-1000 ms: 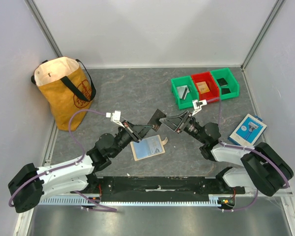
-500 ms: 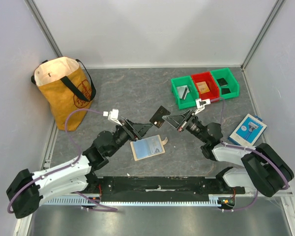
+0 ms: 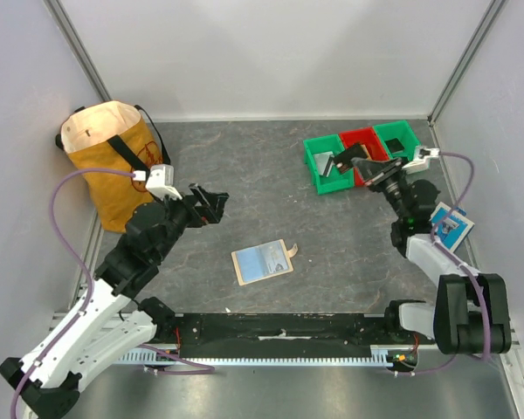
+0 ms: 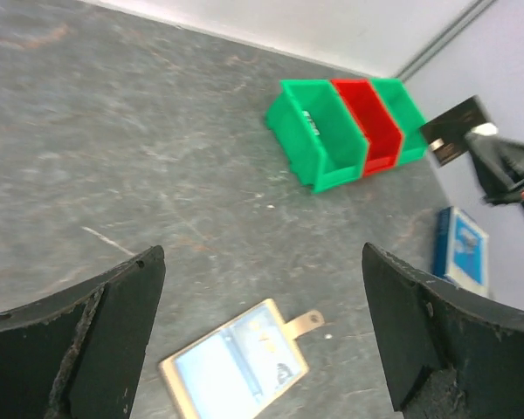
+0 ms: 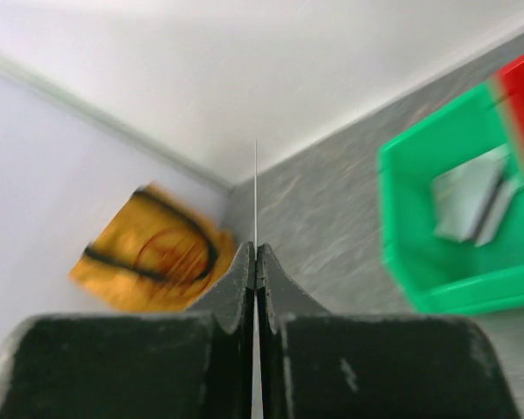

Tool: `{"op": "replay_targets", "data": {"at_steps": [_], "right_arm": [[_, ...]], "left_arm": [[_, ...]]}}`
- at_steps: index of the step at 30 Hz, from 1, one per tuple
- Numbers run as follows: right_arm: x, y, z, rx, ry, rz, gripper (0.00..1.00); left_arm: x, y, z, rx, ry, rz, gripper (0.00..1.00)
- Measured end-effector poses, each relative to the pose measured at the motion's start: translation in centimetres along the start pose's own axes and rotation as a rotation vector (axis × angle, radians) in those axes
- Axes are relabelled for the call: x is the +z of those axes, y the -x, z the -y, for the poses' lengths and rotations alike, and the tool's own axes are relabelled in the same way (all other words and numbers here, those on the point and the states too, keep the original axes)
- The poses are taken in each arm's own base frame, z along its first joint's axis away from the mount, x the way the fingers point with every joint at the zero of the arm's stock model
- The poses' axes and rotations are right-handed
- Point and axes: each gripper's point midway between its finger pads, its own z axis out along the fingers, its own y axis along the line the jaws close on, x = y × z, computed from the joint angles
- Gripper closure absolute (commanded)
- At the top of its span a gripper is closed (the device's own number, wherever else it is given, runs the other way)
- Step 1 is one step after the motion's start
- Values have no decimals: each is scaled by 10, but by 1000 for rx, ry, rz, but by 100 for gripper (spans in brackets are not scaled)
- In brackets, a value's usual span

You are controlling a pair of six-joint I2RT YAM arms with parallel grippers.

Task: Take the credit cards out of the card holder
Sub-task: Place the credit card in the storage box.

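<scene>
**Three Cameras Covering One Surface**

The top external camera is looking steeply down from above and behind the arm bases, taking in the whole grey surface point(image 3: 271, 175) from its near edge to its far edge.

The left wrist camera is riding high over the left side and facing the far right corner, with the left jaws framing its lower corners. It is sharing with the top view the card holder point(image 4: 236, 367), the three bins point(image 4: 371, 127), the blue-and-white packet point(image 4: 463, 249) and the black card point(image 4: 452, 129) in the right jaws.

The right wrist camera is sitting close to the bins and facing the far left corner, seeing that card edge-on. It is sharing the yellow bag point(image 5: 148, 253) and the leftmost green bin point(image 5: 472, 292) with the top view.
</scene>
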Motion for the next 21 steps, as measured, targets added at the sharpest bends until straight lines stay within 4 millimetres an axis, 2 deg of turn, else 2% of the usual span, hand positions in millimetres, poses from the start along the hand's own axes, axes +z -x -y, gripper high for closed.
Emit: {"op": "replay_targets", "data": {"at_steps": [3, 5, 8, 11, 14, 17, 21], "right_arm": [[3, 47, 35, -40, -114, 87, 100], [2, 79, 67, -56, -209, 145, 100], [2, 110, 114, -66, -341, 196, 100], [9, 127, 158, -72, -447, 201, 100], [21, 140, 192, -85, -512, 194, 100], [32, 150, 218, -99, -558, 199, 100], [48, 163, 247, -116, -596, 215, 100]], "left_arm": [[-8, 16, -9, 110, 64, 9, 1], [-11, 19, -20, 175, 107, 9, 1], [-13, 18, -41, 268, 187, -8, 1], [-12, 19, -62, 309, 253, -13, 2], [-12, 13, -86, 310, 315, -33, 3], [-13, 7, -103, 310, 357, -56, 4], [-14, 6, -107, 310, 367, -57, 4]]}}
